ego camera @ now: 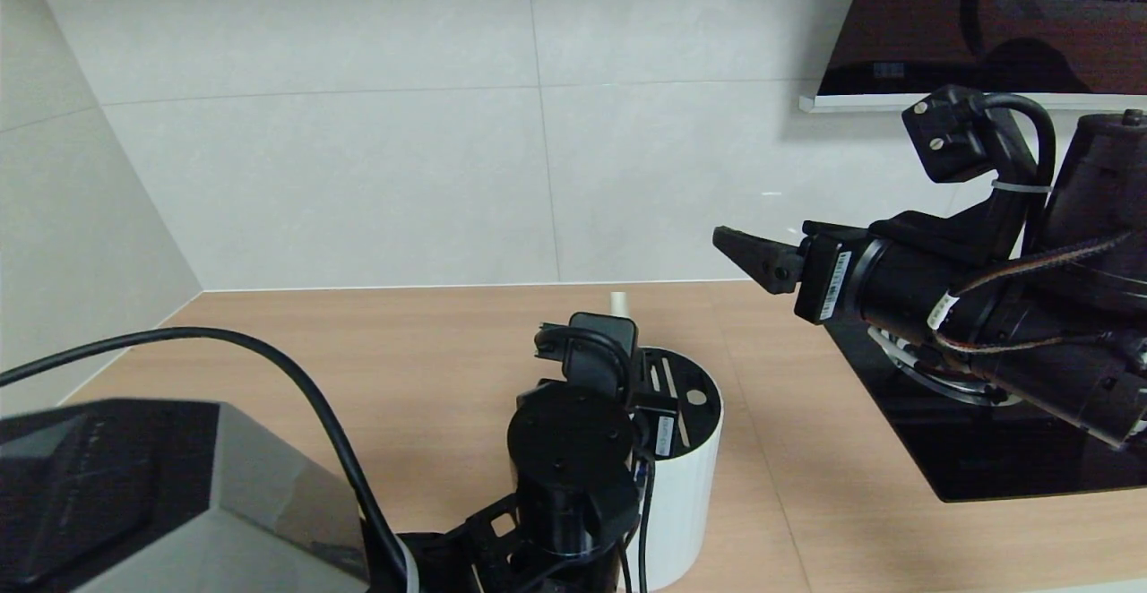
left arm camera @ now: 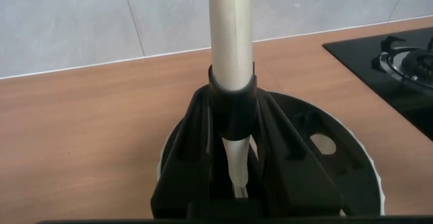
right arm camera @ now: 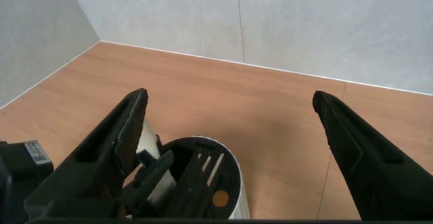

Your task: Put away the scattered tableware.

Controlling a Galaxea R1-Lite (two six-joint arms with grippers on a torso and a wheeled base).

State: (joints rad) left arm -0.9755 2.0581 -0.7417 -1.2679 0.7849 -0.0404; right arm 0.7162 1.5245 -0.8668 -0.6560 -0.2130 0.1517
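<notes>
A white cylindrical utensil holder (ego camera: pixel 690 476) with a black slotted lid stands on the wooden counter, near the front. My left gripper (ego camera: pixel 609 347) hangs right over it, shut on a cream-handled utensil (left arm camera: pixel 230 21). The handle stands upright, its lower end going down toward a slot in the lid (left arm camera: pixel 318 143); the utensil's working end is hidden. Just the handle's tip (ego camera: pixel 618 303) pokes above the gripper. My right gripper (ego camera: pixel 757 262) is open and holds nothing, raised well above the counter to the right of the holder (right arm camera: pixel 237 207).
A black cooktop (ego camera: pixel 986 459) with a burner lies in the counter at the right, under a dark range hood (ego camera: pixel 977 20). A dark grey appliance (ego camera: pixel 134 485) with a cable sits at the front left. Tiled walls close the back and left.
</notes>
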